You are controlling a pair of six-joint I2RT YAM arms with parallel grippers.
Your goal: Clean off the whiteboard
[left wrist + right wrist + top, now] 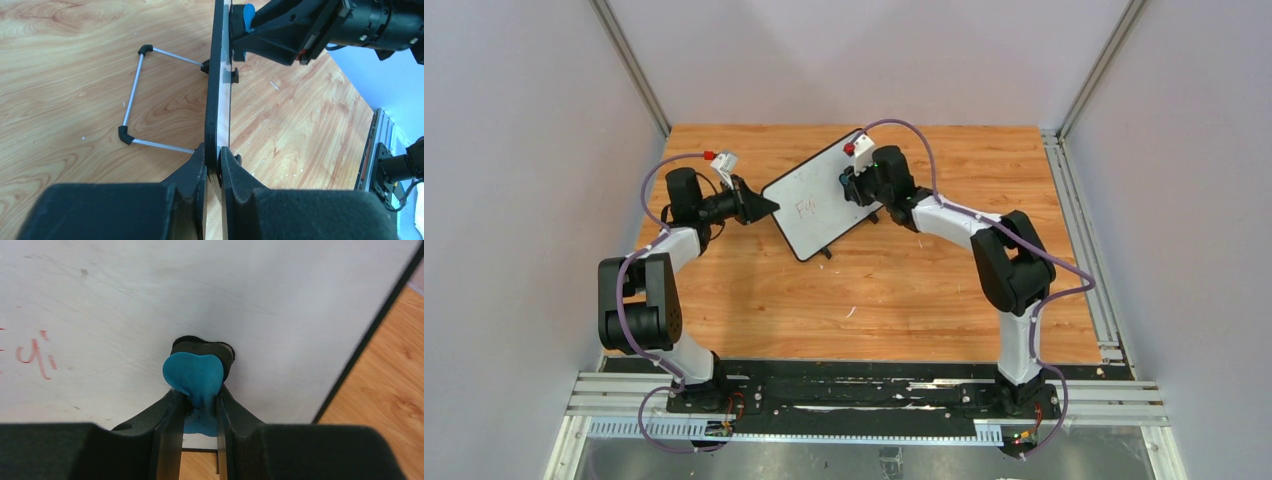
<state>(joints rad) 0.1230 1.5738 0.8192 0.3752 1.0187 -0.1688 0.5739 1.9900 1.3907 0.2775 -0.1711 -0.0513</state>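
the small white rectangular whiteboard with a thin black frame (819,205) is standing propped on its grey wire stand (132,100) in the upper middle of the top view, on the light wooden table (904,300). the left gripper (214,162) is pinching the board's frame edge between its fingers. the right gripper (197,402) is pinching a small blue eraser with a black pad (194,374), which appears to be pressing on the white face. the red handwriting (35,352) is sitting left of the pad, apart from it. a hard sideways stroke risks twisting the board in the narrow left pinch or skidding the stand; a light one risks leaving red smears.
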